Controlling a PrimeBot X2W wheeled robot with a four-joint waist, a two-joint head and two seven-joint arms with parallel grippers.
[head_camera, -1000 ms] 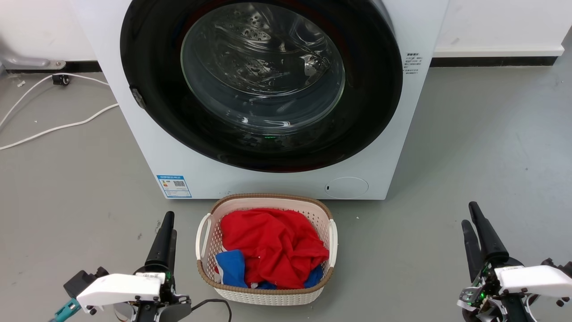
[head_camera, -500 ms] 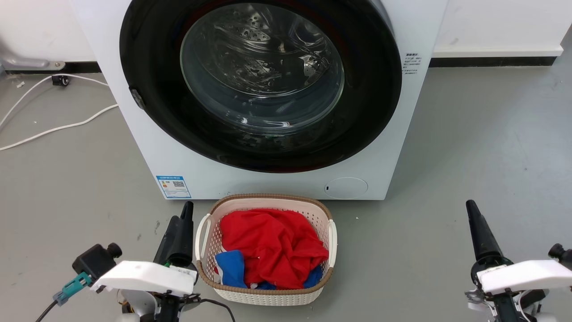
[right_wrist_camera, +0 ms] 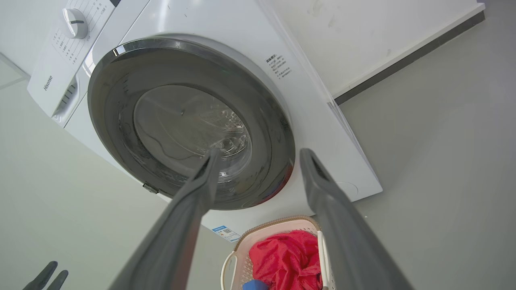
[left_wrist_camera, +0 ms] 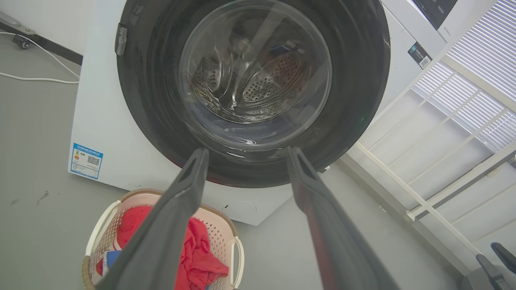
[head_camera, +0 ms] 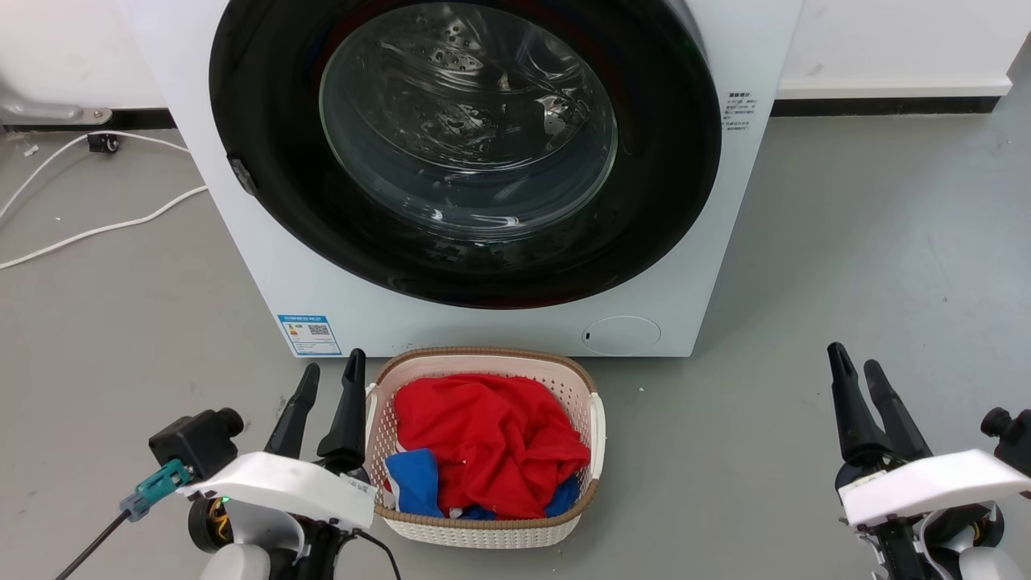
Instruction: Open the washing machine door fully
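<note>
The washing machine [head_camera: 266, 266] is a white front-loader standing on the grey floor. Its door [head_camera: 266, 121], a wide glossy black disc with a clear glass bowl at the centre, lies flush against the front, with the steel drum visible through the glass. My left gripper [head_camera: 333, 362] hangs open low at the left, beside the basket and well short of the door. My right gripper [head_camera: 854, 358] is open low at the right, over bare floor. The left wrist view looks between the open left gripper [left_wrist_camera: 247, 152] at the door [left_wrist_camera: 153, 88]. The right gripper [right_wrist_camera: 261, 153] frames the door [right_wrist_camera: 113, 100] the same way.
A white woven basket [head_camera: 483, 533] holding red and blue cloth stands on the floor right in front of the machine, below the door. White cables [head_camera: 97, 229] trail over the floor at the far left. A white slatted frame [left_wrist_camera: 443, 133] stands on the machine's right side.
My left gripper has come forward and rightward to the basket's left rim. Its two fingers, and the right gripper's, now show spread apart. The head view has shifted slightly.
</note>
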